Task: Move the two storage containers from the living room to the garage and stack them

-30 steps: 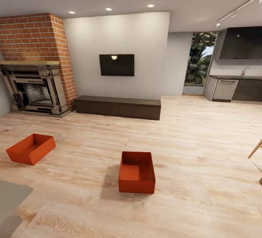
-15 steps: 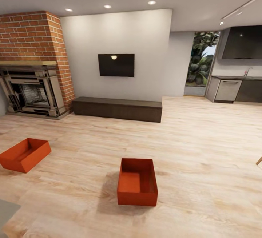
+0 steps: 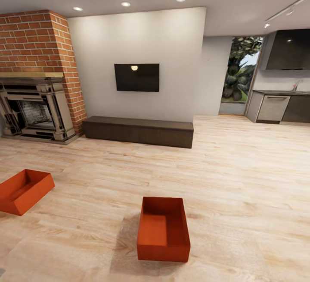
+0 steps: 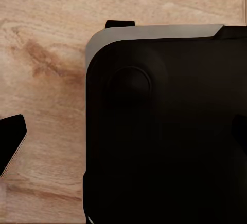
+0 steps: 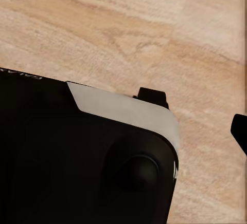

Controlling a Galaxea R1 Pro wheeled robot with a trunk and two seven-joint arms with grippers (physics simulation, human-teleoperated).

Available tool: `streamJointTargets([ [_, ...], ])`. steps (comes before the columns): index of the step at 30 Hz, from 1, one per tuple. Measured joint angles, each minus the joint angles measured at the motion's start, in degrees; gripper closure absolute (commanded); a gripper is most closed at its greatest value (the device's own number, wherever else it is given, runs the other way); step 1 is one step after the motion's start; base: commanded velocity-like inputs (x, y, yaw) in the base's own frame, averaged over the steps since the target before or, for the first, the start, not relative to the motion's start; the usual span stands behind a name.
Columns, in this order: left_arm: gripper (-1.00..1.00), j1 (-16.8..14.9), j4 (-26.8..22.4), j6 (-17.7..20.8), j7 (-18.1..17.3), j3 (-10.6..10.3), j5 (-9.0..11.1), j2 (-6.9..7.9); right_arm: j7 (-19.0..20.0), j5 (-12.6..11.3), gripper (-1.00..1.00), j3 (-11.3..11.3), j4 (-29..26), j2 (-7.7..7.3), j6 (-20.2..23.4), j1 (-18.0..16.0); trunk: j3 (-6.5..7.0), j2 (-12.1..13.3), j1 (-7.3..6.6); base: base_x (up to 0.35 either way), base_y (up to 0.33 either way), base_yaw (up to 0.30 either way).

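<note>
Orange-red and topless, the nearer storage container (image 3: pixel 164 229) is seen on the light wood-plank floor (image 3: pixel 241 187) of the living room, well in front of the long dark low cabinet (image 3: pixel 138 131) and roughly in line with its middle. The second storage container (image 3: pixel 22 190) is set on the same planks, in front of the cabinet too but off past its fireplace end, turned at an angle, well apart from the first. Behind the cabinet a dark wall screen (image 3: pixel 136 77) is mounted; beside the cabinet's end the red brick fireplace (image 3: pixel 36 83) is found. Nothing of the garage is shown, so both boxes are judged still to be collected.

In both wrist views, dark robot housing over wood grain is presented; whether either hand is spread or pressed together cannot be told.

Risks are weighed: the walls are thin and plain, so a pinch on one rim could let a box swing or slip while being carried. The angled box could be nudged further askew if approached off-square.
</note>
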Motion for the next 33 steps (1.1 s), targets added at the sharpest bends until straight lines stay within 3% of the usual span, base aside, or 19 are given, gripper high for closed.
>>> streamJointTargets([
  [33,-1.0,0.0,0.0,0.0,0.0,0.0,0.0,0.0,0.01,-0.08,-1.0,-0.01,0.0,0.08,0.0,0.0,0.0,0.0,0.0,0.322,0.0,0.0],
])
